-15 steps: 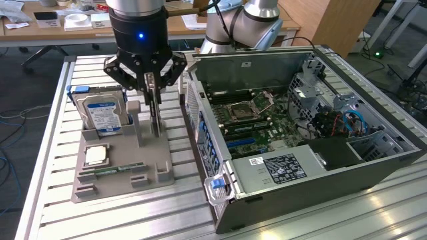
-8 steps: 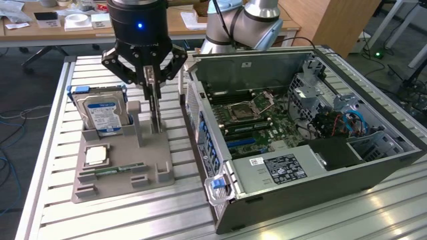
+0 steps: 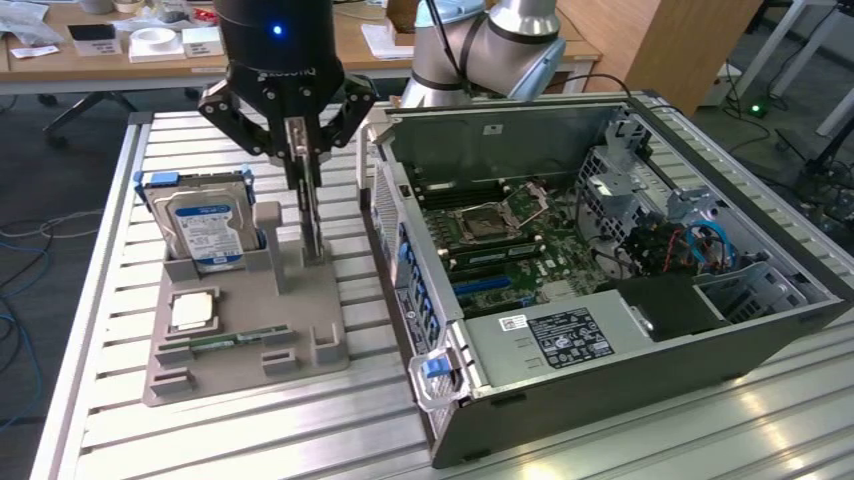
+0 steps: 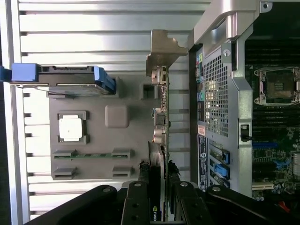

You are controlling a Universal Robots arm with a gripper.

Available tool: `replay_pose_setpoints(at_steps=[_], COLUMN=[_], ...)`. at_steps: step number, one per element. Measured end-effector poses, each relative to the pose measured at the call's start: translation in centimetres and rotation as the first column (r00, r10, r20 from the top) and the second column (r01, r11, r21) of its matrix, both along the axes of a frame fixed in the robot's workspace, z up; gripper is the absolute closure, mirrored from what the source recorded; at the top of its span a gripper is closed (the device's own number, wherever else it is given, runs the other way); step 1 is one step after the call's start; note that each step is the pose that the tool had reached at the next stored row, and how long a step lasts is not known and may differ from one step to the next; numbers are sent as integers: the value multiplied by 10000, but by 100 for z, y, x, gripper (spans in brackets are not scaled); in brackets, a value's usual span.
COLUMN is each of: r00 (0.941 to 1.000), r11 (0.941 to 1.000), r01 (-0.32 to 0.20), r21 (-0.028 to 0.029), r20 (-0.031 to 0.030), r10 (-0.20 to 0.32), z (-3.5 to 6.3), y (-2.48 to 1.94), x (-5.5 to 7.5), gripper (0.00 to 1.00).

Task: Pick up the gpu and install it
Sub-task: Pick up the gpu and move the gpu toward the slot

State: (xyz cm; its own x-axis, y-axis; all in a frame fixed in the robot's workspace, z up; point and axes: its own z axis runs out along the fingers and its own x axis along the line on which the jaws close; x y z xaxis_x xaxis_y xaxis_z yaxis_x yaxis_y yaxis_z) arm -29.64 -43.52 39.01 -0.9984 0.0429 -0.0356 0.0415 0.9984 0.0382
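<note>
My gripper is pinching the top edge of the gpu. The card hangs on edge directly below me, its foot clear of the grey holder tray. My fingers press one on each flat face. To pick it up well, I judge the pull should run straight up along the card's own plane, without tilt, so the pale bracket slips free of the tray. The hard drive stands off one face and the open computer case off the other.
</note>
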Motion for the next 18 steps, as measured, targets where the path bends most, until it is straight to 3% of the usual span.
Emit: replay_pose_setpoints(at_steps=[18], r00=[10000], r11=[10000], r01=[0], r21=[0], r20=[0], r10=[0], z=[298], y=[0], x=[0], gripper=[74])
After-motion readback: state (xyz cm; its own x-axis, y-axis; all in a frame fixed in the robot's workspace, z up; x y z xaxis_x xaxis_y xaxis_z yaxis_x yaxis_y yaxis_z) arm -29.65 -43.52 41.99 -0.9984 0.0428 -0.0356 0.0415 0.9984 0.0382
